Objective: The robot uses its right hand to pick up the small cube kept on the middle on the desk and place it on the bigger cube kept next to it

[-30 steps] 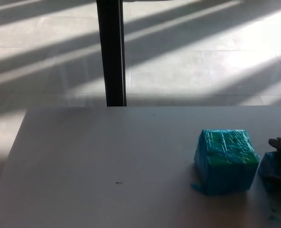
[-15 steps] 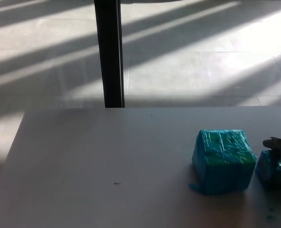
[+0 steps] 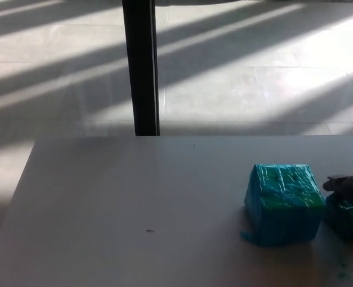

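A large cube [image 3: 283,203] wrapped in shiny cyan film stands on the white desk [image 3: 134,209], right of centre. Just to its right, at the picture's edge, sits the small cyan cube [image 3: 344,218], partly cut off. My right hand [image 3: 350,190] comes in from the right edge and curls over the top of the small cube, dark fingers [image 3: 337,184] touching it. The small cube rests low, beside the big one. Most of the hand is out of frame. My left hand does not show.
The desk's far edge runs across the middle of the picture. Beyond it lies a tiled floor with sun stripes, and a dark vertical post [image 3: 141,66] stands behind the desk. A tiny speck [image 3: 149,231] lies on the desk.
My right hand has closed further over the small cube and reaches slightly more toward the big cube. The picture has shifted a little with the camera. The big cube stays put.
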